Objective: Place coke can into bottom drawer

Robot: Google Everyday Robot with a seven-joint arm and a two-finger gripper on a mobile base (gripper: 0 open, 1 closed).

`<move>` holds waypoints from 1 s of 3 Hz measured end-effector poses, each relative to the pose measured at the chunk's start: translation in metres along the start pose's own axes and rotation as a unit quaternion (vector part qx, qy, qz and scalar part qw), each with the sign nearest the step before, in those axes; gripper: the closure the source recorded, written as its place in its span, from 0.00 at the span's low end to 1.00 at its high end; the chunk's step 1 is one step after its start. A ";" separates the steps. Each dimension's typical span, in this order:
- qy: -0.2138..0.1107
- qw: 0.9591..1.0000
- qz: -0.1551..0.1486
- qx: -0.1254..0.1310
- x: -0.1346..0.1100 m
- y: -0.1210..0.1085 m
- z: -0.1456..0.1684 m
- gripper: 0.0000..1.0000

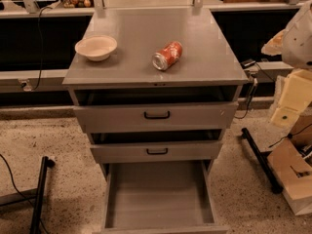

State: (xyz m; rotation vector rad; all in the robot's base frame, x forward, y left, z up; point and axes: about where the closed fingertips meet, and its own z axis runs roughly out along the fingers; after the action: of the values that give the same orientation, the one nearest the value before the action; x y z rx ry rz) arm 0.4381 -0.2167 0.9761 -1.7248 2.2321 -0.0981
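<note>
The coke can (pixel 167 55) is orange-red with white markings and lies on its side on the grey cabinet top (pixel 146 28), right of centre, silver top facing front-left. The bottom drawer (pixel 158 218) is pulled fully open below, and its flat grey interior holds nothing. My gripper (pixel 288 112) shows as cream-coloured parts at the right edge of the view, level with the upper drawers, to the right of the cabinet and well apart from the can.
A cream bowl (pixel 96 47) sits at the top's left front. Two upper drawers with black handles (pixel 157 115) stand slightly ajar. A black bar (pixel 261 160) and a cardboard box (pixel 295 179) lie on the floor right; a black stand (pixel 39 194) left.
</note>
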 end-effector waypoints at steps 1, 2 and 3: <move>0.000 1.000 0.000 0.000 0.000 0.000 0.000 0.00; -0.012 0.997 -0.074 0.026 -0.034 -0.038 0.027 0.00; -0.059 0.975 -0.204 0.066 -0.109 -0.099 0.074 0.00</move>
State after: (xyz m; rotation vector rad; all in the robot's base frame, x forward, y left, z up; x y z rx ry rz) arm 0.5756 -0.1295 0.9522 -2.0284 1.7205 -0.2232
